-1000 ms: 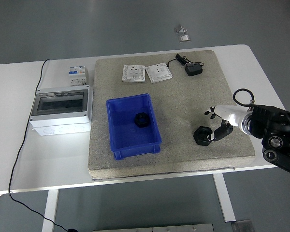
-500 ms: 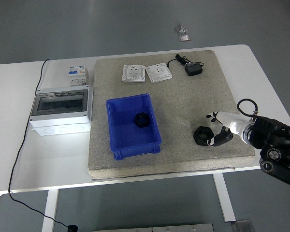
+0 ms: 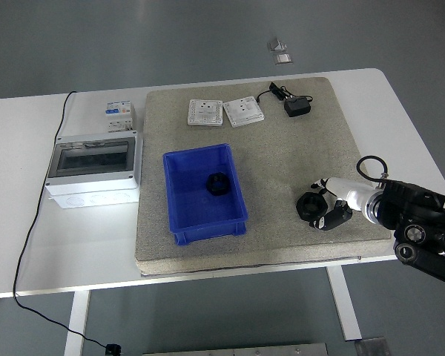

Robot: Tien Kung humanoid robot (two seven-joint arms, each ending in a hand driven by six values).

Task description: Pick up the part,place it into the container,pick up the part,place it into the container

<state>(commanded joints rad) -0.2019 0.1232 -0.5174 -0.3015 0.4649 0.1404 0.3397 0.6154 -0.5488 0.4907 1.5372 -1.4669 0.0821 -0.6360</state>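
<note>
A blue container (image 3: pixel 205 193) stands on the grey mat, left of centre. One black part (image 3: pixel 218 182) lies inside it. A second black ring-shaped part (image 3: pixel 311 205) lies on the mat near its front right corner. My right hand (image 3: pixel 328 204) comes in from the right edge, its white and black fingers curled round the right side of this part, one above it and one below. The part still appears to rest on the mat. The left arm does not show.
Two white socket plates (image 3: pixel 224 112) and a black adapter (image 3: pixel 297 107) with its cord lie at the mat's back. A grey junction box (image 3: pixel 95 167) and a small breaker (image 3: pixel 119 116) sit on the white table to the left.
My right hand has slid slightly left and closed in around the black part on the mat. The part has barely moved.
</note>
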